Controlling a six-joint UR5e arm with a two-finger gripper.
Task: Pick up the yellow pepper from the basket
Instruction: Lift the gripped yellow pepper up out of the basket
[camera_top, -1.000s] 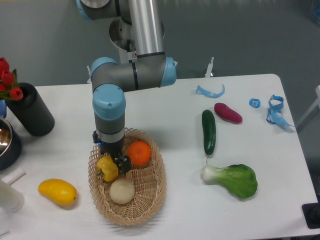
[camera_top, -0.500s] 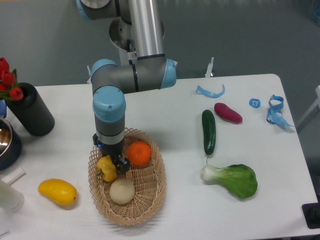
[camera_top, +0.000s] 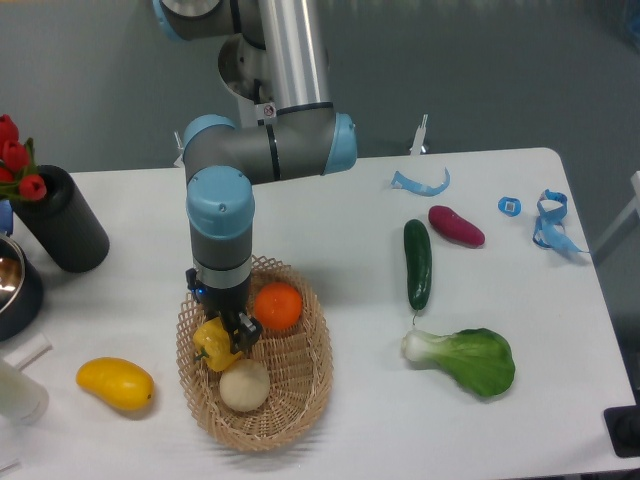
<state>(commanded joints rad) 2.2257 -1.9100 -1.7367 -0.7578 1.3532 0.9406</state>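
Observation:
The yellow pepper (camera_top: 212, 346) lies in the left part of the woven basket (camera_top: 318, 392), glossy and lobed, slightly tilted. My gripper (camera_top: 226, 336) reaches straight down into the basket and stands over the pepper. One dark finger (camera_top: 246, 328) shows on the pepper's right side; the other is hidden behind it. The jaws appear closed against the pepper. An orange (camera_top: 278, 305) sits just right of the gripper, and a pale beige ball (camera_top: 244, 385) lies right below the pepper.
A yellow mango-like fruit (camera_top: 115, 384) lies on the table left of the basket. A cucumber (camera_top: 417, 263), a purple tuber (camera_top: 456, 225) and a bok choy (camera_top: 468, 359) are to the right. A black bottle (camera_top: 66, 222) with red tulips stands at far left.
The pepper has shifted slightly down and right and turned a little between the fingers. The arm has barely moved.

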